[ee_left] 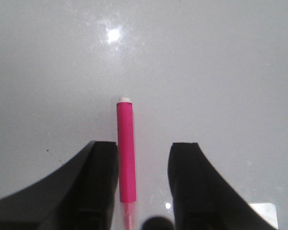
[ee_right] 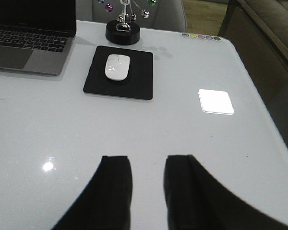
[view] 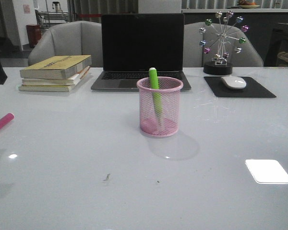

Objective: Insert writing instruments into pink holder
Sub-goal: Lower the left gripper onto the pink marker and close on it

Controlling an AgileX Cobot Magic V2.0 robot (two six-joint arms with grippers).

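Green pen (view: 155, 91) already in pink holder (view: 159, 106), frame centre. Pink pen (ee_left: 126, 153) lies flat at far left edge, betw. left gripper's (ee_left: 143, 187) wide-open fingers, ungripped. It's prob. light, stiff, slick: you should pinch mid-barrel. Right gripper (ee_right: 149, 191) open, empty.

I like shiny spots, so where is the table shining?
Front view: a small spot of glare on the glossy white table, far left of the pink wire-mesh cup. Left wrist view: a small glint beyond the pink marker pen. Right wrist view: another small glint.
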